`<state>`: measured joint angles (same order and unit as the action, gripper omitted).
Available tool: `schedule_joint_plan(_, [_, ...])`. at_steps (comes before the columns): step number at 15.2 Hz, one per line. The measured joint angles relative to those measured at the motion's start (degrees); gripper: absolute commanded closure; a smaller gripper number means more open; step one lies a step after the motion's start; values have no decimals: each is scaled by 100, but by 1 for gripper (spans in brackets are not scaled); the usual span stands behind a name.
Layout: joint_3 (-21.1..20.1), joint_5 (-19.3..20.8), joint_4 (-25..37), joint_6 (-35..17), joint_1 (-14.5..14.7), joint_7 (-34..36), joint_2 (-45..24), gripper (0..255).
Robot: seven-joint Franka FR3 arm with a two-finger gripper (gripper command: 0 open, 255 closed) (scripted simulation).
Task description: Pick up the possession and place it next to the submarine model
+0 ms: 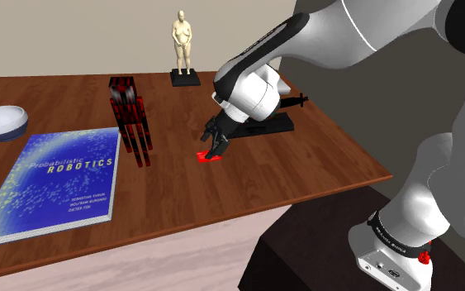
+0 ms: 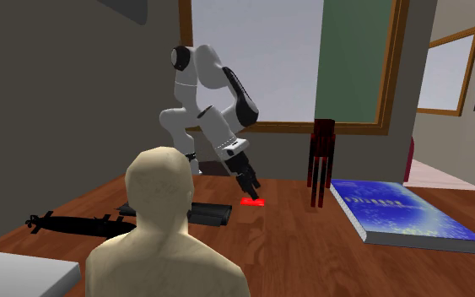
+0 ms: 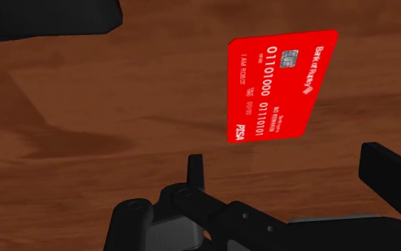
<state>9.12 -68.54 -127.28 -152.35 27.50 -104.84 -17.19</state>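
Wrist view puts the red bank card (image 3: pixel 280 85) flat on the brown wooden table (image 3: pixel 85 128), face up, just ahead of the gripper (image 3: pixel 291 167). The two black fingers stand apart and touch nothing, so the card is not held.

From the shoulder view the card (image 1: pixel 208 158) lies in the half of the table (image 1: pixel 329 161) nearer the stand. It sits well in from both the long front edge and the short end edge, with the gripper (image 1: pixel 215 145) poised right over it. The black submarine model (image 2: pixel 75 224) rests on the table close by, toward the far edge.

The card looks very light, thin and stiff, with a slick face. It should not be fragile, but flat on the wood it offers almost no height to pinch. The best hold is probably across its narrow width, a fingertip on each long edge pressed down to the table. A glancing contact would likely skate it away.
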Motion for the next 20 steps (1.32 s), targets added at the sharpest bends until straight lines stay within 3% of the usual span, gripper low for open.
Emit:
schedule_joint_plan(6, [-181,-428,326,-132,-10,-350,-488,0])
schedule_joint_plan(13, [-205,-478,371,-155,-6,-379,-551,0])
schedule_joint_plan(14, [-205,-478,371,-155,-6,-379,-551,255])
schedule_joint_plan(20, [-200,-486,393,-153,-12,-384,-514,255])
